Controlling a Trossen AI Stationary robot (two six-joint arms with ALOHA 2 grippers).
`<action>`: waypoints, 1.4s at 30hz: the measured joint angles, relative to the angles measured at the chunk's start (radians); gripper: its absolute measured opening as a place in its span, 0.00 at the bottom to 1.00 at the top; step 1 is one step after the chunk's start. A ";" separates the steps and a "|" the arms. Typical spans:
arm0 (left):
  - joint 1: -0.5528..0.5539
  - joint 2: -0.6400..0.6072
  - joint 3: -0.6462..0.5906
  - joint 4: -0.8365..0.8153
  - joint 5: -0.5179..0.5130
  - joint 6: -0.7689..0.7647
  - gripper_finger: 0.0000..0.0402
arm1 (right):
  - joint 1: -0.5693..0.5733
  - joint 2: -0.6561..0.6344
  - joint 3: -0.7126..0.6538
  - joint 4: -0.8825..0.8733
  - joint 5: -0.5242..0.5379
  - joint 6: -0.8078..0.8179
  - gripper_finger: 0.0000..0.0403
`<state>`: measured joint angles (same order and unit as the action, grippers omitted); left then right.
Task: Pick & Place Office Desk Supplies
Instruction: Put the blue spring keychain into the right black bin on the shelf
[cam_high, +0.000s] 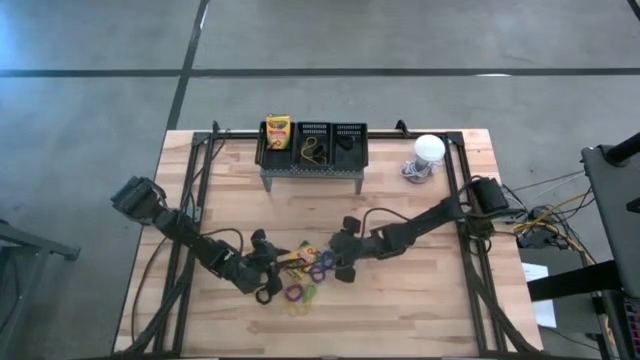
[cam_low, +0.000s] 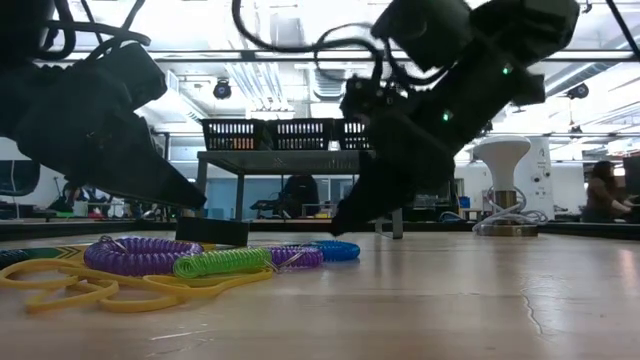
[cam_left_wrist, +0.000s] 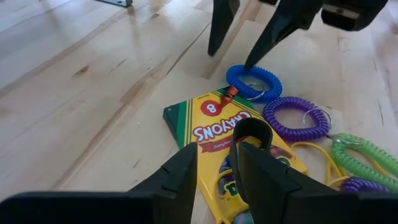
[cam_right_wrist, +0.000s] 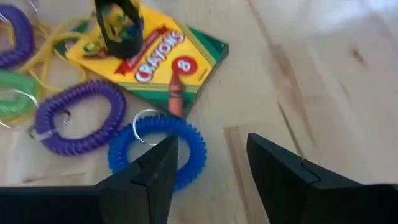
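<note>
A yellow-and-green crayon box (cam_left_wrist: 211, 127) lies flat mid-table, with blue (cam_left_wrist: 254, 82), purple (cam_left_wrist: 297, 118), green (cam_left_wrist: 360, 158) and yellow (cam_low: 80, 285) band loops beside it. My left gripper (cam_left_wrist: 214, 155) hovers over the box with its fingers apart. A black band loop (cam_left_wrist: 252, 124) sits at one fingertip. My right gripper (cam_right_wrist: 211, 146) is open and points down at the blue loop (cam_right_wrist: 186, 146), one finger beside its rim; whether it touches I cannot tell. Three black mesh baskets (cam_high: 313, 145) stand on a grey stand at the far edge. My left gripper carries the black band loop (cam_right_wrist: 99, 25) at the tip of one finger (cam_left_wrist: 249, 162); it looks hooked over that finger, not pinched between the two. The fingers slant down from the table's left side. The loop hangs forward off the tip, its lower end over the crayon box.
A second crayon box (cam_high: 277, 130) stands in the leftmost basket. A white dome object (cam_high: 428, 150) sits at the far right. Bare wood lies along the table's near edge and to the right of the loops.
</note>
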<state>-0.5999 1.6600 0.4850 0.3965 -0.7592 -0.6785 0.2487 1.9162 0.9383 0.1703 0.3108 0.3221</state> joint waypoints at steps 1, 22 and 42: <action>0.000 0.000 0.000 0.000 0.000 0.000 0.30 | -0.002 0.007 0.005 0.001 -0.024 -0.008 0.43; 0.000 0.000 0.000 -0.005 0.000 -0.009 0.30 | 0.078 -0.170 0.069 -0.226 0.289 -0.153 0.07; 0.000 0.000 0.000 -0.021 -0.004 -0.026 0.30 | -0.554 -0.381 0.320 -0.529 0.144 -0.274 0.07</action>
<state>-0.5999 1.6600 0.4850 0.3759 -0.7631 -0.7048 -0.3048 1.5350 1.2583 -0.3582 0.4547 0.0476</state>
